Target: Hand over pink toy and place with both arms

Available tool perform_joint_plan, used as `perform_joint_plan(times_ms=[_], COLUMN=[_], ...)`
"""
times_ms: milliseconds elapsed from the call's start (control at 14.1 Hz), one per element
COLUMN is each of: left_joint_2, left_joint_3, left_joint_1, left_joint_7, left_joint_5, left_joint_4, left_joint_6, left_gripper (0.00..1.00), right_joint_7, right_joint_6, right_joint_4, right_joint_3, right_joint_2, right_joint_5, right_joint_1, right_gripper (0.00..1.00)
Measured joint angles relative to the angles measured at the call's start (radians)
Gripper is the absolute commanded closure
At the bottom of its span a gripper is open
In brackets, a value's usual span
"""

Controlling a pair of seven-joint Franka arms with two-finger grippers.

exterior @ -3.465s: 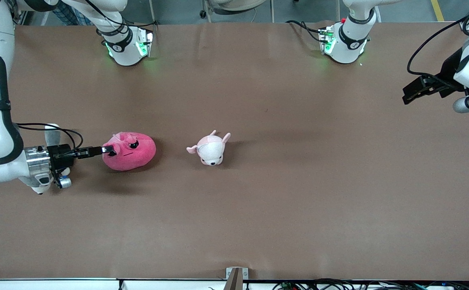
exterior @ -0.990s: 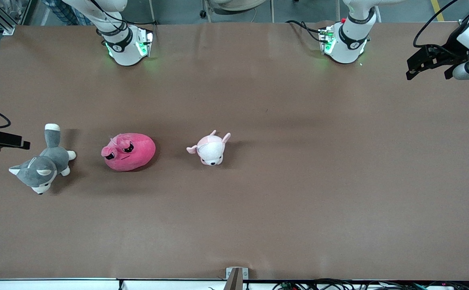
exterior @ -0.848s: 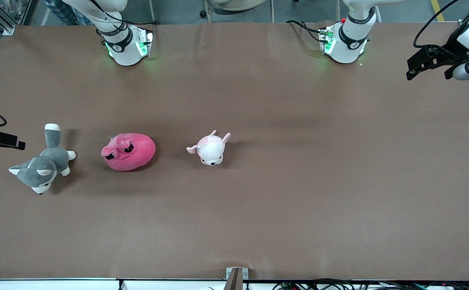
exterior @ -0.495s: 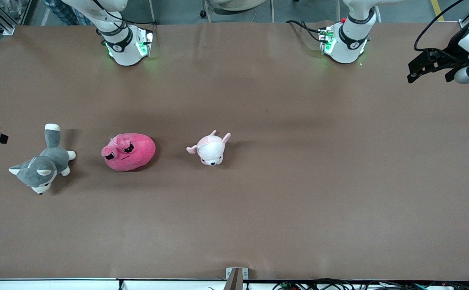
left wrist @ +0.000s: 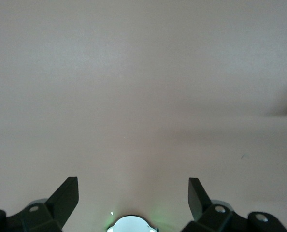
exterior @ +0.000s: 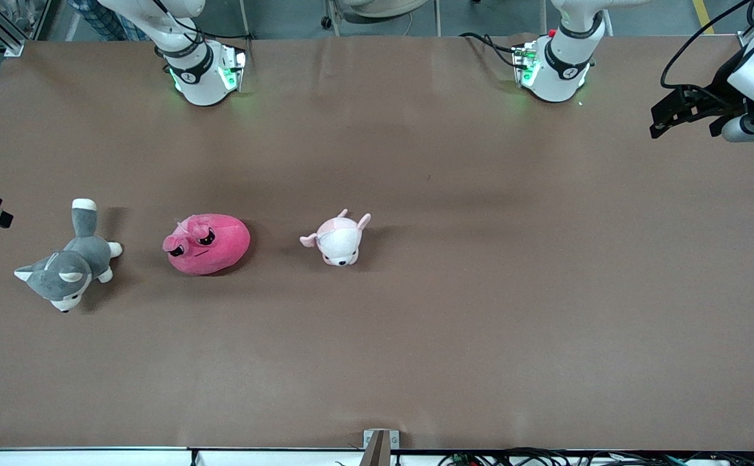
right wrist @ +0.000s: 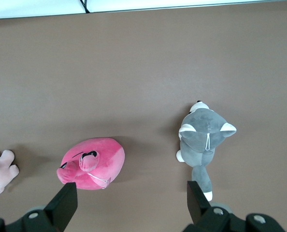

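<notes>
Lying on the brown table [exterior: 454, 323], the pink toy [exterior: 208, 244] sits btwn the grey husky plush [exterior: 66, 272] & the small pale pink plush [exterior: 338, 241], touching neither. Right gripper [right wrist: 129, 198] hangs over the table's right-arm end, fingers apart, empty. Left gripper [left wrist: 134, 195] over the left-arm end, fingers apart too, empty.

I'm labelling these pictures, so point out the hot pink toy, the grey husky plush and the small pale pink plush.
pink toy [exterior: 211, 246], front view, middle of its body.
grey husky plush [exterior: 69, 265], front view, its back.
pale pink plush [exterior: 339, 241], front view, its head.
</notes>
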Motion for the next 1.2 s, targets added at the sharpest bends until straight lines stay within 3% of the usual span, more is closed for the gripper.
perform_joint_plan(times_ms=[424,778,990,1202], left_joint_2=[-0.002,-0.002,-0.002,-0.002], left_joint_3=[0.000,0.000,-0.001,-0.003], left_joint_1=[0.000,0.000,0.000,-0.001], left_joint_7=[0.000,0.000,0.000,0.000], left_joint_5=[0.000,0.000,0.000,0.000], left_joint_4=[0.000,0.000,0.000,0.000], left_joint_6=[0.000,0.000,0.000,-0.005], left_gripper=[0.00,0.00,0.00,0.00], right_joint_7=[0.002,0.003,0.003,0.003], right_joint_6=[0.023,0.022,0.025,0.069], right_joint_4=[-0.064,-0.080,-0.129,-0.246], right_joint_3=[-0.015,-0.177,-0.187,-0.189], right_joint_2=[-0.062,-0.081,-0.112,-0.191], right_joint_5=[-0.006,-0.007,-0.007,-0.007], right_joint_1=[0.041,0.196,0.201,0.201], right_gripper=[0.00,0.00,0.00,0.00])
